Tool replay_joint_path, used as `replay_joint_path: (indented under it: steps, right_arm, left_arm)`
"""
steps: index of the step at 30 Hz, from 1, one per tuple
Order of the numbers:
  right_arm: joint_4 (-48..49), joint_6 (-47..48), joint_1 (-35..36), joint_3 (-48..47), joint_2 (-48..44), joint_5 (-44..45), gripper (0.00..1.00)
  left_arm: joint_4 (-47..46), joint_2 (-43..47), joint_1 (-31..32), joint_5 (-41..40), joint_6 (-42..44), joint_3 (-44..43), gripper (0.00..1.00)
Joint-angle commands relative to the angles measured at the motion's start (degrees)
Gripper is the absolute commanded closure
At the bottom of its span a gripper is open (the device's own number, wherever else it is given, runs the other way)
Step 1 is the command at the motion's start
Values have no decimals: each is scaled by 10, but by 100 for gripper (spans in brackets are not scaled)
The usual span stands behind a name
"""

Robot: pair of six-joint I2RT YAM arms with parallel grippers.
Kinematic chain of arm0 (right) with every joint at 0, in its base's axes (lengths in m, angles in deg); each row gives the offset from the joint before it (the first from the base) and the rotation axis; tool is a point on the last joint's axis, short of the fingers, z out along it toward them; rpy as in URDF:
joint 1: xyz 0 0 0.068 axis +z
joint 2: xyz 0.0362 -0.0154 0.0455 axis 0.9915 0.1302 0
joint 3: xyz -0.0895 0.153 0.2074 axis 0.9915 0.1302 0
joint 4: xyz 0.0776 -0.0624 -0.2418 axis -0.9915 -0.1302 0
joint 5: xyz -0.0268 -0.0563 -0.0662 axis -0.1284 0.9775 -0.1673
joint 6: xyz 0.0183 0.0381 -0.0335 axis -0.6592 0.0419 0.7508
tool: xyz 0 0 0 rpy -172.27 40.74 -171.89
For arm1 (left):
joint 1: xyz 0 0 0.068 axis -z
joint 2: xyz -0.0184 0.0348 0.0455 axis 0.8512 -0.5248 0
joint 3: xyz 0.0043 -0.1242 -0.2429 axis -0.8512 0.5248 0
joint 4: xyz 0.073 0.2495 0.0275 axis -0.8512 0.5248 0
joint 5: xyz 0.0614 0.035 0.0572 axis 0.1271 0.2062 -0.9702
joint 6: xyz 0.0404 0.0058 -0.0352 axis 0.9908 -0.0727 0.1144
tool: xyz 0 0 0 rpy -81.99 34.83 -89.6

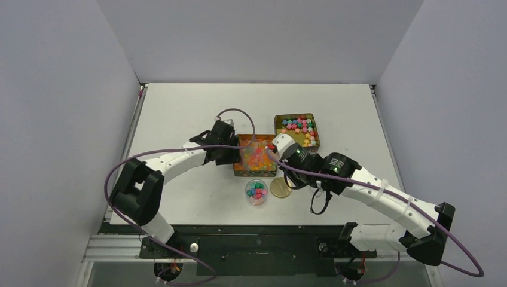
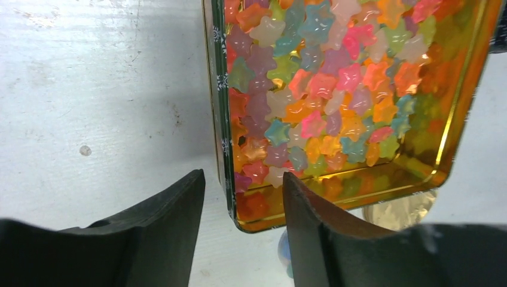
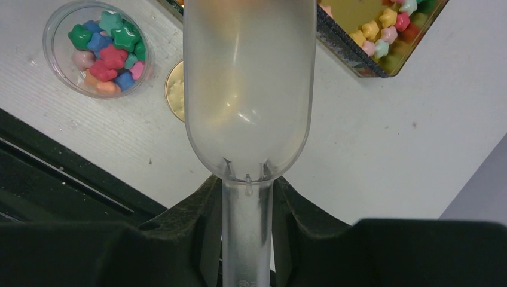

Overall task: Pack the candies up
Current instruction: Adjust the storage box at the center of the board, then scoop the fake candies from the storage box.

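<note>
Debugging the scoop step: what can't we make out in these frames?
1. Scoop mouth: cut off by the top edge in the right wrist view and too small in the top view, so its load is unknown.
2. Left end effector straddles the tin wall. The left wrist view doesn't show whether it clamps.
3. Jar: the left wrist view shows only a sliver between the fingers.

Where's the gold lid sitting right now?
In the top view the gold lid lies flat just right of the small clear jar, on the near side of the tin of glossy candies.
</note>
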Motion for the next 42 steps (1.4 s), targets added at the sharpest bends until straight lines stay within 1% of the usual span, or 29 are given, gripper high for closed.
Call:
replay_joint_path:
  steps: [1,6,7,12,16,19,25,26,29,30,32,38,42]
  right_arm:
    - [-13,76,-7,-50,32,23,100]
    - [-30,149,-22,-84,82,46,100]
    - [-33,155,-25,-95,96,48,100]
    - [-62,199,-36,-133,148,44,100]
    - [-63,220,-40,-151,182,37,100]
    - [-73,238,-41,-161,214,34,100]
    - [-107,258,-40,-207,281,55,100]
    - [-112,260,-40,-218,289,58,100]
    - [-139,258,-40,-239,330,76,100]
    - [-145,257,-40,-250,346,80,100]
    - [-158,252,-40,-264,359,90,100]
    - [-210,240,-34,-299,411,121,100]
    - [-221,237,-29,-315,434,135,100]
  left_arm:
    - [3,64,-1,-16,4,-16,49]
    - [29,126,-9,-35,29,-9,40]
    - [32,148,-12,-35,38,-4,36]
    - [69,229,-41,-18,70,11,30]
    - [92,312,-67,-2,86,38,23]
    - [112,373,-81,-2,99,53,19]
    - [121,458,-83,9,113,91,12]
    - [120,464,-83,17,113,100,8]
    - [119,485,-82,51,111,117,0]
    - [118,492,-82,55,108,126,3]
    - [117,500,-82,68,107,135,3]
    - [127,517,-79,78,117,147,4]
    - [130,521,-74,85,123,142,4]
